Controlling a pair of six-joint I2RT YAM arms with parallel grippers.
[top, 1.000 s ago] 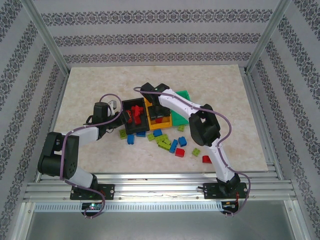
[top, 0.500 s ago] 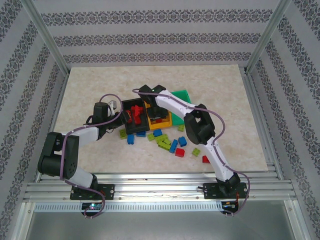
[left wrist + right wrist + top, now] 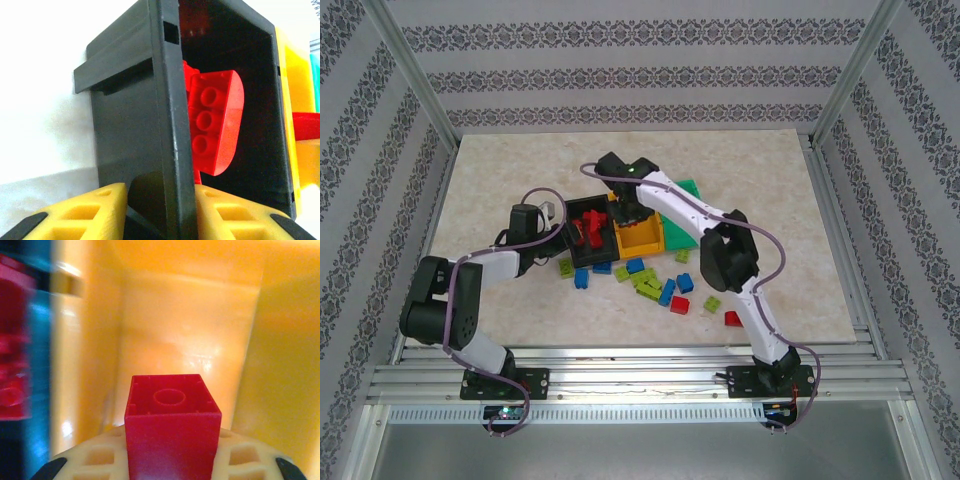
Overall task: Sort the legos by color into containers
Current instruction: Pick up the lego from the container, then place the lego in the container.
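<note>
Top external view: the three joined containers sit just above the middle of the frame. The black bin (image 3: pixel 590 261) is on the left, the orange-yellow bin (image 3: pixel 642 243) in the middle, and the green bin (image 3: pixel 690 188) peeks out at the upper right behind the right arm (image 3: pixel 720 250). Red bricks (image 3: pixel 588 230) lie piled in the black one.

Below the bins, around the centre of the frame, the loose legos (image 3: pixel 650 282) are scattered on the marble-patterned table (image 3: pixel 500 170) in blue, lime green and red. One red brick (image 3: pixel 731 319) lies off to the lower right, apart from the rest.

The left gripper (image 3: pixel 556 236) is at the black bin's left wall. In the left wrist view its yellow fingers (image 3: pixel 85 212) sit on either side of that wall, part open, with a rounded red piece (image 3: pixel 217 125) inside the bin.

The right gripper (image 3: pixel 630 212) hangs over the orange-yellow bin. Its wrist view shows it pinching a red cube (image 3: pixel 172 430), with the bin's yellow inside behind it.
</note>
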